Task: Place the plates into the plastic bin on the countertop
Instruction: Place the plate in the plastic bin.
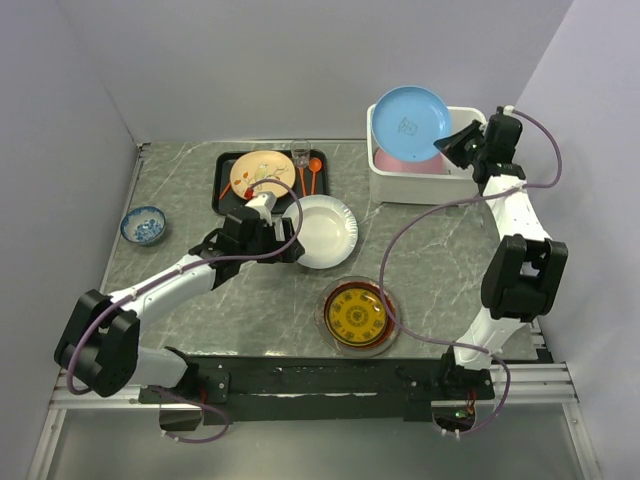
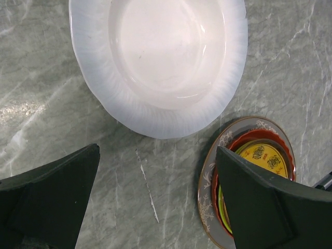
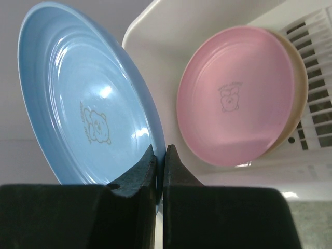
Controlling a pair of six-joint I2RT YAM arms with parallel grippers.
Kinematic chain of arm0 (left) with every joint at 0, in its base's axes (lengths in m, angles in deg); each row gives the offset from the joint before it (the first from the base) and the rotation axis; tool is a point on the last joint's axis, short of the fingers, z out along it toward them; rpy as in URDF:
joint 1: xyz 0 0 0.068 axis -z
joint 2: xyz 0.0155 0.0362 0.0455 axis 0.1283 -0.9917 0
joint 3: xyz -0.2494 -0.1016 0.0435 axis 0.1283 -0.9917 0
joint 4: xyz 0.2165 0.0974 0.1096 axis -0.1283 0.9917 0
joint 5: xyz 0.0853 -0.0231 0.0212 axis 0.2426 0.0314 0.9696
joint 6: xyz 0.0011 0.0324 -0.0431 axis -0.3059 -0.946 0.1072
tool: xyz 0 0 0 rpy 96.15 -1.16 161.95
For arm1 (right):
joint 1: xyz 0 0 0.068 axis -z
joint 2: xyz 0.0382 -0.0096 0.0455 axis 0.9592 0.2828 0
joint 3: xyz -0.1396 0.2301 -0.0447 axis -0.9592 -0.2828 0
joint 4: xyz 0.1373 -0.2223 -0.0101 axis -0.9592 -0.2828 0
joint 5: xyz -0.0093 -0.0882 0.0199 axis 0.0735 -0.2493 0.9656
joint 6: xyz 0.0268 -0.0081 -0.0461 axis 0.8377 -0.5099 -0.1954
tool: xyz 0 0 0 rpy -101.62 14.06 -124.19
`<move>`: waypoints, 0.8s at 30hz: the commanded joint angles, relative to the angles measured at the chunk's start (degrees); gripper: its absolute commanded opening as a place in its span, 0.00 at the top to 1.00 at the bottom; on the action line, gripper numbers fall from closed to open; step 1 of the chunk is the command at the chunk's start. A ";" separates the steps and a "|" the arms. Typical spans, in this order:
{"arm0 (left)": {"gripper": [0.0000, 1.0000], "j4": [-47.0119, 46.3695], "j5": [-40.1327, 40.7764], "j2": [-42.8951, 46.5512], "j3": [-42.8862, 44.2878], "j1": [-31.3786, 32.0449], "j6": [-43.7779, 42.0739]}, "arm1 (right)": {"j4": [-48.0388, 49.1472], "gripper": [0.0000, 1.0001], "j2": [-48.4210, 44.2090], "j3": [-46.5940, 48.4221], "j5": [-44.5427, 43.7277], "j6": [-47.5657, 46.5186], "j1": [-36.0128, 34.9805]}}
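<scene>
Plates are the job, and my right gripper has the blue plate by its rim, fingers clenched tight on the edge. The dish stands almost on end, rising up and to the left of the fingertips. I judge it is held edge-on so it can slot down next to the pink plate, which leans inside the bin beyond and to the right of the fingers. The blue plate hangs above the bin's rim, not yet lowered in. That arm is reached well forward, elbow raised, with the wrist turned sideways toward the bin. My left gripper is spread wide and holds nothing. The white plate lies flat on the countertop just ahead of the fingertips, lined up between them. It looks like the next pick. A stack of patterned plates sits beside the right-hand finger, partly hidden behind it. That arm stretches low and diagonally across the surface.
</scene>
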 commanded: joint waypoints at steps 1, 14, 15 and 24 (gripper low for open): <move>0.01 -3.84 0.09 0.44 1.55 0.26 -1.26 | 1.01 1.00 1.39 5.49 -0.52 0.73 0.89; 0.01 -2.79 1.76 3.78 0.32 0.26 -0.99 | 1.63 1.00 6.67 7.87 -0.78 1.17 2.30; 0.01 -2.79 1.93 4.22 0.05 0.26 -0.99 | 1.45 1.00 7.28 8.22 -0.96 1.00 2.48; 0.01 -4.01 -0.17 4.49 -1.00 0.26 0.24 | -2.42 0.98 12.64 13.31 -5.08 -0.85 3.27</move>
